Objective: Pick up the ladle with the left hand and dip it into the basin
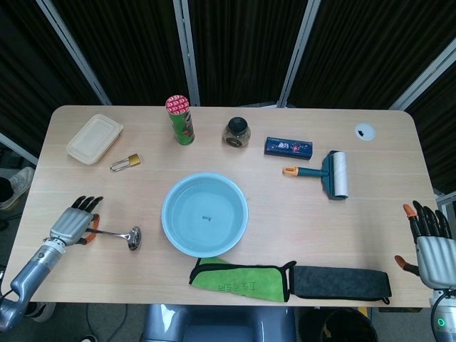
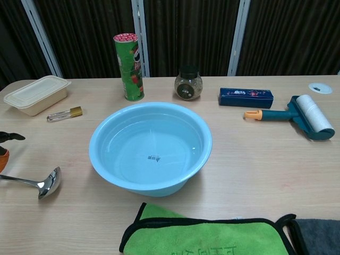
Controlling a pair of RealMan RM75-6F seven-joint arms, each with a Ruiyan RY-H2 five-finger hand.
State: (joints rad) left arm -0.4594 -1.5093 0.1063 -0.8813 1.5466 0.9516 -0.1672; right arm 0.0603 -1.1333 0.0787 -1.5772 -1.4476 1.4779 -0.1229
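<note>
The steel ladle (image 1: 120, 234) lies on the table left of the light blue basin (image 1: 204, 214), its bowl (image 2: 49, 182) pointing toward the basin and its handle running left. My left hand (image 1: 71, 224) is over the handle's end and holds it between thumb and fingers, with the other fingers stretched out. In the chest view only the fingertips (image 2: 8, 137) of that hand show at the left edge. The basin (image 2: 150, 149) holds water. My right hand (image 1: 427, 242) hangs open off the table's right front corner.
A lunch box (image 1: 94, 138), padlock (image 1: 125, 162), chips can (image 1: 180, 120), jar (image 1: 236, 132) and blue case (image 1: 288, 147) line the back. A lint roller (image 1: 329, 173) lies right of the basin. Green (image 1: 239, 273) and dark (image 1: 342, 282) cloths lie along the front edge.
</note>
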